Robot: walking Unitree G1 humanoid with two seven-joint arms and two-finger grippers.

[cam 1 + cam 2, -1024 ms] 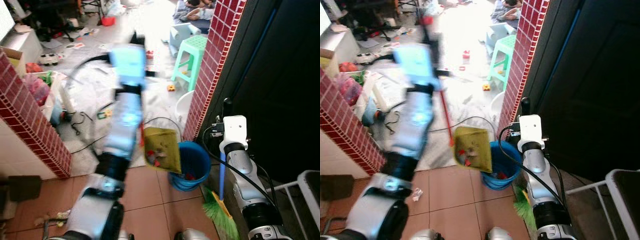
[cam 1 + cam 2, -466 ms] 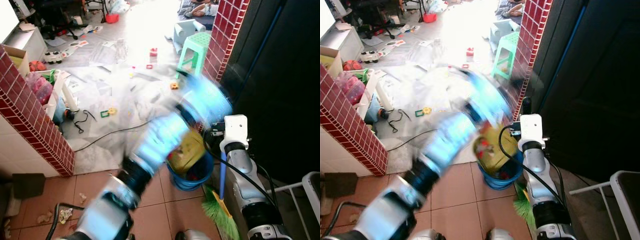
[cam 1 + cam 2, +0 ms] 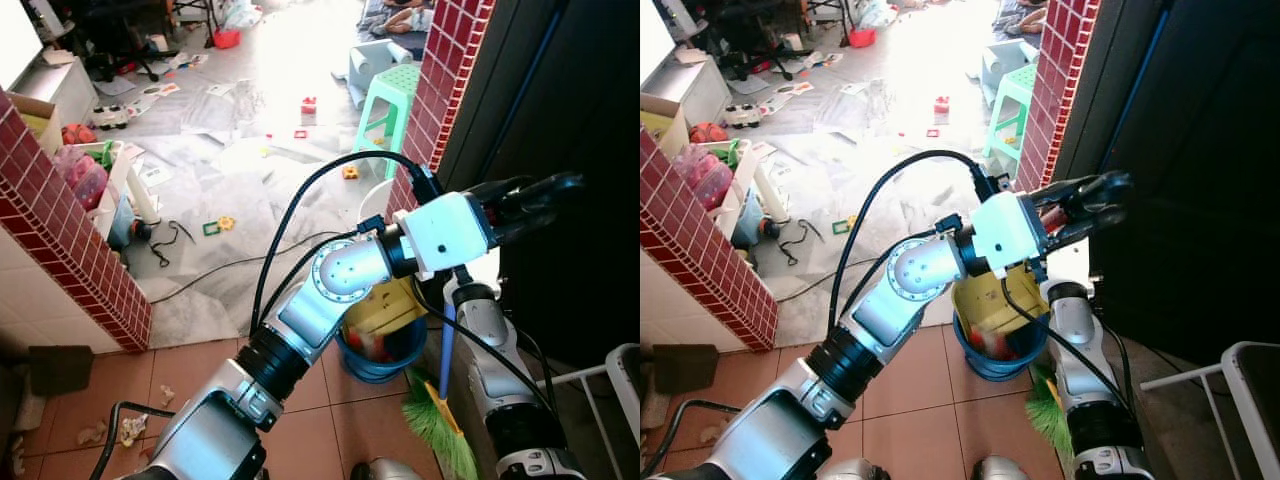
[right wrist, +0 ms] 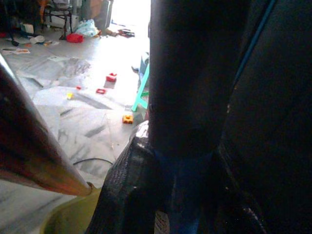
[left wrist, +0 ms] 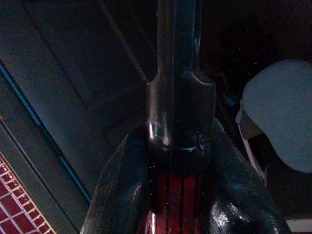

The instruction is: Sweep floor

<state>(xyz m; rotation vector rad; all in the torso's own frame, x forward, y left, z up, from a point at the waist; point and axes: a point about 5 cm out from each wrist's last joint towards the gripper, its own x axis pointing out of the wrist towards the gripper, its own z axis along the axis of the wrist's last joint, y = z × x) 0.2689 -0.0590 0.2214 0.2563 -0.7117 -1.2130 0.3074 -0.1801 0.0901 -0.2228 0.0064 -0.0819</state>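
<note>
My left arm reaches across to the right, and its gripper (image 3: 525,205) is shut on the dustpan's handle (image 5: 178,122), red with a black end. The yellow dustpan (image 3: 388,303) hangs tipped over the blue bucket (image 3: 372,362), with red bits inside the bucket. My right gripper (image 4: 183,187) is shut on the broom's blue handle (image 3: 446,345), upright beside the bucket. The broom's green bristles (image 3: 436,425) rest on the tiles. My left wrist hides the right gripper in the eye views.
A red brick pillar (image 3: 440,90) and a dark door (image 3: 590,120) stand right behind the bucket. Another brick wall (image 3: 70,230) is at left. Litter (image 3: 125,430) lies on the tiles. A green stool (image 3: 395,100), toys and a cable (image 3: 215,270) lie beyond. A white rack (image 3: 620,375) is at lower right.
My left arm has swung from upper left across to the right, tipping the dustpan down over the bucket. The right arm and broom have stayed in place.
</note>
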